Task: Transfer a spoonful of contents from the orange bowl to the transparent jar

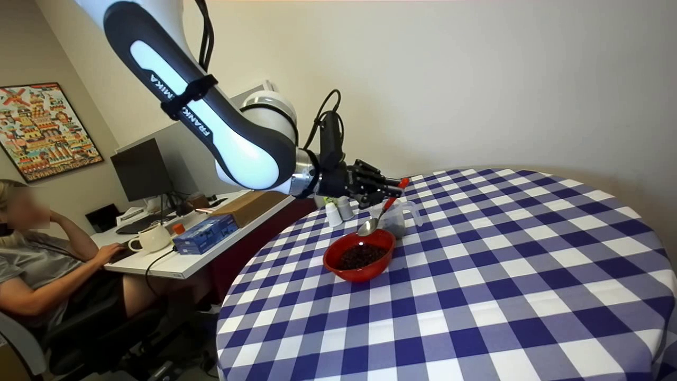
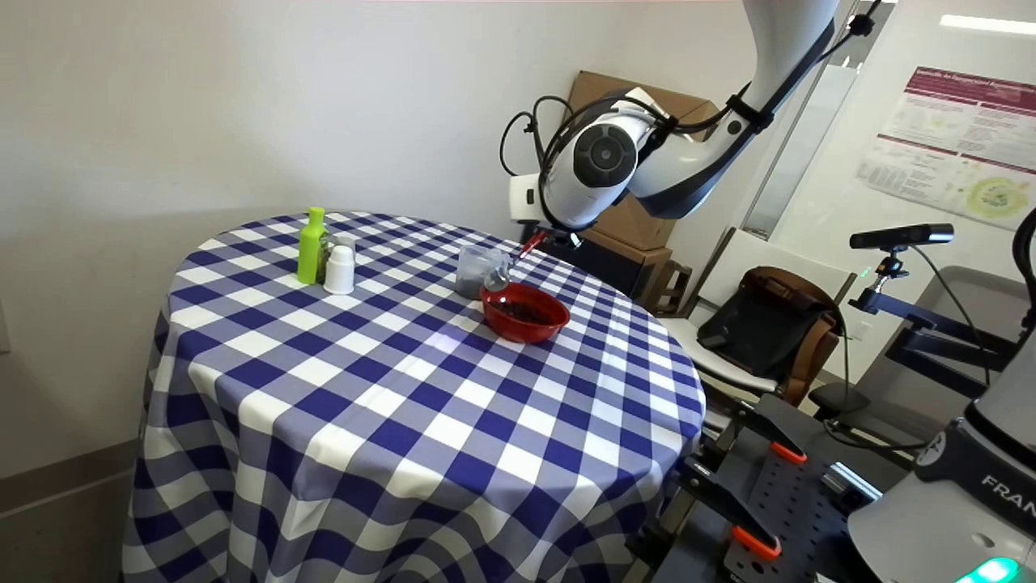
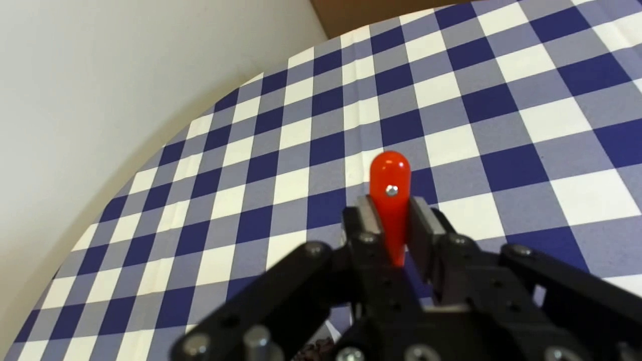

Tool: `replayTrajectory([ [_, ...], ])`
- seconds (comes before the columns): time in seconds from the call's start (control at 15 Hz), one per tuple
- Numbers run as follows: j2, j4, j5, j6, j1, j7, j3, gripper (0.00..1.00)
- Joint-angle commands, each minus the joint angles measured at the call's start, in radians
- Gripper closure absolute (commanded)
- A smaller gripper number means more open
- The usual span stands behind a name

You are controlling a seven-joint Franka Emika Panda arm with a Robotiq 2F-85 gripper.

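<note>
1. Orange bowl (image 1: 359,274) sat on the table (image 1: 508,275), with dark bits (image 1: 362,256) inside.
2. In an exterior view, the clear jar (image 1: 396,222) stood just behind it, at one o'clock.
3. The fingers (image 3: 425,223) pinched the spoon (image 1: 388,204) by its red handle (image 3: 393,208); its head (image 1: 368,227) was by the bowl's twelve o'clock edge there.
4. No bits showed on the spoon, so scooping seemed the job right then.
5. Next, it likely had to dip down and fill up.

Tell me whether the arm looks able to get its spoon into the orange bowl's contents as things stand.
Probably yes: the fingers hold the red-handled spoon, its tip is near the rim of the orange bowl, and nothing visible covers the dark contents.
</note>
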Motion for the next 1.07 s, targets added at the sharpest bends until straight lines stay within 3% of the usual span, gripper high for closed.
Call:
replayTrajectory([
  [0.0,0.007,-0.011,-0.041,-0.063,-0.043,0.016,0.045,0.95],
  [1.0,0.0,-0.129,-0.087,-0.101,-0.074,0.029,0.09,0.95],
])
